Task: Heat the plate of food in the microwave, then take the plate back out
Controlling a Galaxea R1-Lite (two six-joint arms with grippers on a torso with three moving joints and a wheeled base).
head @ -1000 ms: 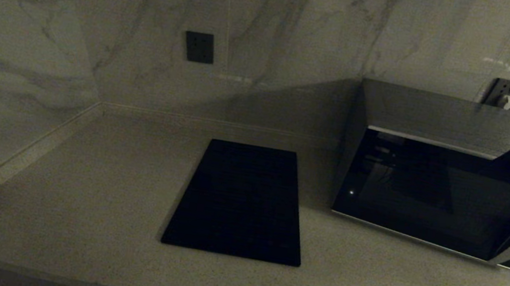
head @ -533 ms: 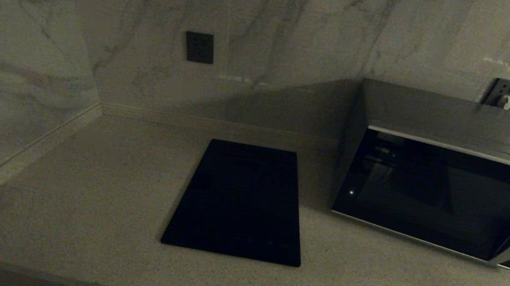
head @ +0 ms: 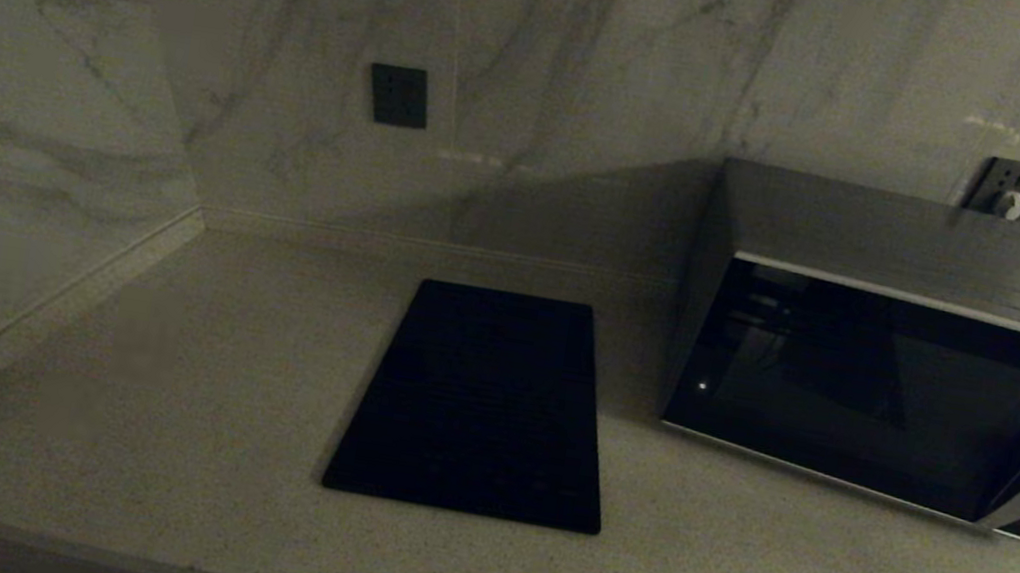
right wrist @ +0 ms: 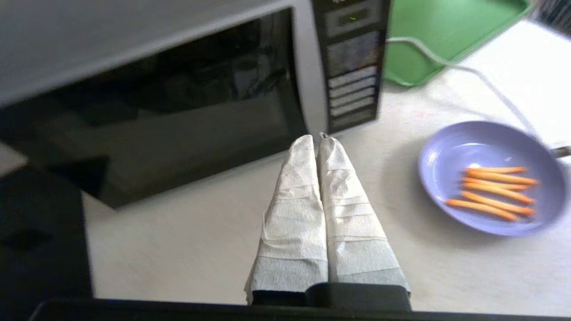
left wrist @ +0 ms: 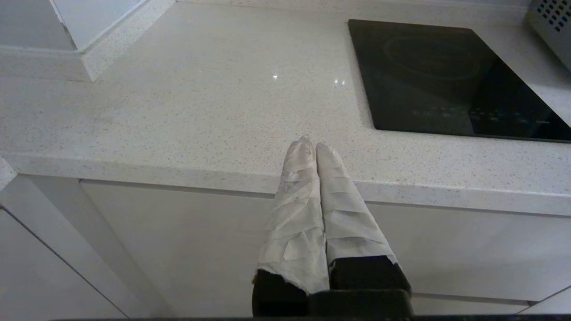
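The left hand (left wrist: 316, 145) hangs parked below the counter (left wrist: 187, 111) edge, its taped fingers pressed together on nothing. At about three o'clock from the black slab (head: 477, 403) stands the microwave (head: 900, 385), door shut. In the right wrist view the right hand (right wrist: 317, 140) hovers before that door, fingers together and empty. At its three o'clock the plate of food (right wrist: 490, 176) rests on the counter outside the oven; it looks light, stiff, smooth-rimmed and probably slippery, best pinched at the bare near rim and kept level so the loose orange sticks stay put.
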